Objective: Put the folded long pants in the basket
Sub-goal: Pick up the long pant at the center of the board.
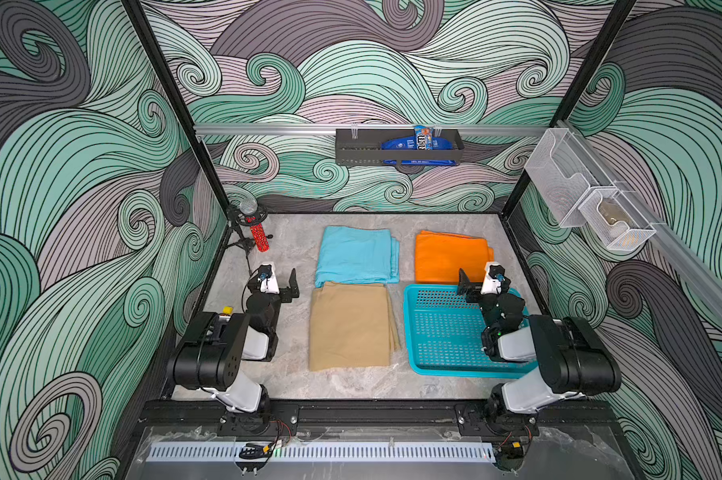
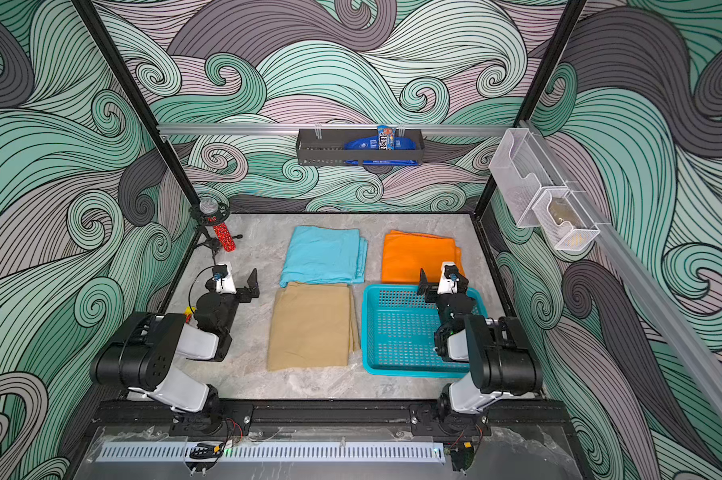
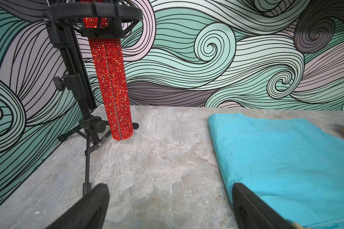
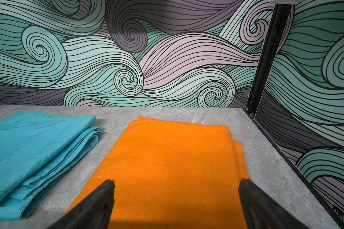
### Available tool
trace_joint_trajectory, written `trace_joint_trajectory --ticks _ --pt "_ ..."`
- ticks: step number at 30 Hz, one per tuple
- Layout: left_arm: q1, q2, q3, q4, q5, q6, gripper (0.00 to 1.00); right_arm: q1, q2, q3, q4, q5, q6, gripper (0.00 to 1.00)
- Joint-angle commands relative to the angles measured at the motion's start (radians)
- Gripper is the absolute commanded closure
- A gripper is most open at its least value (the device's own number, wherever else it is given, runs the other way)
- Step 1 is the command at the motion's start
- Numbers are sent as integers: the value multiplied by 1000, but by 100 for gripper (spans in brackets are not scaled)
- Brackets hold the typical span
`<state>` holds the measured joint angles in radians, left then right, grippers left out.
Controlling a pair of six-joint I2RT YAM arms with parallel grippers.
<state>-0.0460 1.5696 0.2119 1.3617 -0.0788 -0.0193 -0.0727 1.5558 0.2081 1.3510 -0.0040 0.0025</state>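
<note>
Three folded long pants lie flat on the table. The light blue pair (image 1: 355, 255) (image 2: 324, 254) (image 3: 286, 158) (image 4: 32, 146) is at the back middle. The orange pair (image 1: 446, 255) (image 2: 413, 257) (image 4: 167, 158) is at the back right. The tan pair (image 1: 349, 326) (image 2: 311, 326) is in front of the blue one. The teal basket (image 1: 442, 332) (image 2: 401, 332) stands front right with nothing in it. My left gripper (image 1: 278, 276) (image 2: 238, 276) (image 3: 169, 186) is open over bare table, left of the blue pair. My right gripper (image 1: 478, 276) (image 2: 436, 276) (image 4: 177, 182) is open above the basket's far rim, by the orange pair's near edge.
A red glittery microphone (image 1: 259, 237) (image 3: 111, 89) on a black tripod stands at the back left corner. A black rack (image 1: 396, 147) with blue snack packs hangs on the back wall. White mesh bins (image 1: 592, 199) hang on the right wall.
</note>
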Motion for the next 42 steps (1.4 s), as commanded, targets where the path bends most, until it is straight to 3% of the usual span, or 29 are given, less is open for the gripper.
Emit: trace_joint_trajectory --ticks 1,21,24,27,30,32,37,42 --pt "7 15 4 17 2 -7 1 -2 -1 1 20 -11 -6 0" --pt "8 14 4 17 2 -10 1 -9 -1 -1 18 -18 -1 0" --pt "6 -8 9 -10 -4 -11 1 -10 -36 0 0 69 35 0" --pt "7 -96 150 -332 -37 -19 1 -10 -164 56 -237 246 115 0" --pt "7 -105 340 -641 -85 -121 1 -13 -262 214 -618 416 317 0" --pt "7 -92 462 -798 -2 -157 2 -17 -286 308 -774 335 328 0" --pt "-26 -48 618 -948 129 -242 2 -1 -239 567 -1043 70 375 1" --pt "-53 -7 679 -1033 210 -342 2 142 -62 873 -1314 -30 362 6"
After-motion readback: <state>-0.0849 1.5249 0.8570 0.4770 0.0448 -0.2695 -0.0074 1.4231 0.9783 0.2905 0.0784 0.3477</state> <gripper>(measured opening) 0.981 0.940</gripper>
